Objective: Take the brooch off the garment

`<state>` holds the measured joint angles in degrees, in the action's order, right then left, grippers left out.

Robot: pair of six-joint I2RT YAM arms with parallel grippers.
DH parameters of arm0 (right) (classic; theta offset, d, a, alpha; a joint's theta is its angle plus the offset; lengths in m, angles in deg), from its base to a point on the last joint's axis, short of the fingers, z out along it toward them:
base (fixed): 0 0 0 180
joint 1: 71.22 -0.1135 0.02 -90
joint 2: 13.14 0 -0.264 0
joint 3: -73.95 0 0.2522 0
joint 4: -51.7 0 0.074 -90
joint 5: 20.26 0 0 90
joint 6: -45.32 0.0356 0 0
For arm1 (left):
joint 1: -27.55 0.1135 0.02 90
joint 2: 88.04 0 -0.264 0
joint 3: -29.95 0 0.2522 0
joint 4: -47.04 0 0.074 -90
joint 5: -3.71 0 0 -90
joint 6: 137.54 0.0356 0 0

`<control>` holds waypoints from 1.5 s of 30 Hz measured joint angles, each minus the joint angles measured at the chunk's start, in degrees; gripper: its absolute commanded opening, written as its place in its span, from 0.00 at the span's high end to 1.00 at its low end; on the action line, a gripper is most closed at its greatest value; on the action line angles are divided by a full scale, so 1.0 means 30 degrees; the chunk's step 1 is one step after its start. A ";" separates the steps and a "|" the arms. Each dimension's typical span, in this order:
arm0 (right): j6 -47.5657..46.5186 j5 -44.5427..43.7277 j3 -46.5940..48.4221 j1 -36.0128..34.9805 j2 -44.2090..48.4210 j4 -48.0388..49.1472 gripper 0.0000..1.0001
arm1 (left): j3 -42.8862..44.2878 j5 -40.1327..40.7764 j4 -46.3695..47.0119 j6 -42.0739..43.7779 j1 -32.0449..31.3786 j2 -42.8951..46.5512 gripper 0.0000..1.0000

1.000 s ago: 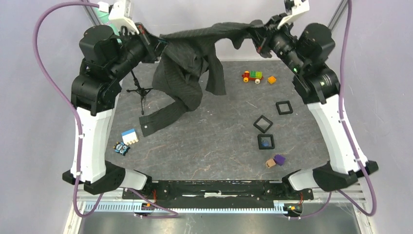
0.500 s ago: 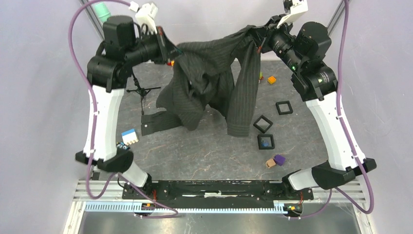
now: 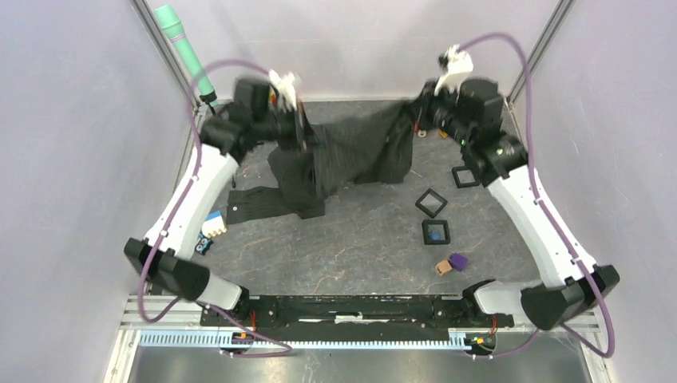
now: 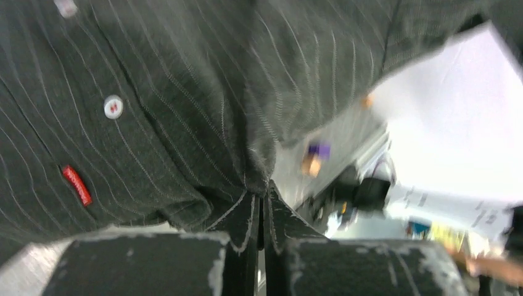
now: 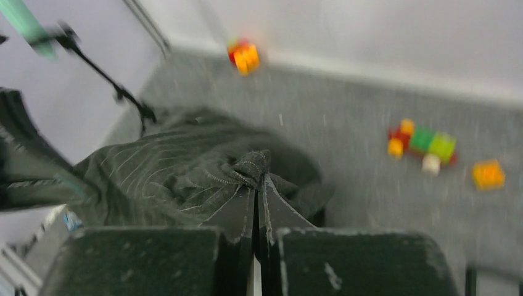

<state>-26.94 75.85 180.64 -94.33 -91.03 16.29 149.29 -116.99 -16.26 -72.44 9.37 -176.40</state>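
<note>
The dark pinstriped shirt hangs stretched between my two grippers low over the back of the table, its sleeve lying on the mat. My left gripper is shut on a shirt edge; the left wrist view shows that gripper pinching cloth, with a white button and the red tag nearby. My right gripper is shut on a bunched fold. No brooch shows on the visible cloth. A tiny dark-blue object lies inside a black square frame.
Three black square frames sit on the right of the mat. Purple and tan blocks lie nearer the front. A blue-white block is at the left. A teal-tipped pole stands back left. Toy bricks lie by the back wall.
Both arms have swung down. The shirt, held high before, now hangs low and touches the table. Both grippers kept their hold.
</note>
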 measured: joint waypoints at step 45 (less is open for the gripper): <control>0.1770 -0.4437 -1.3704 -0.5632 -0.6550 0.5996 0.34 | -2.0873 0.9595 1.2502 -0.4707 -0.2550 0.0262 0.51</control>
<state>-21.63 62.54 139.52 -111.23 -110.68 34.28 86.67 -88.20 21.25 -86.56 1.72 -175.61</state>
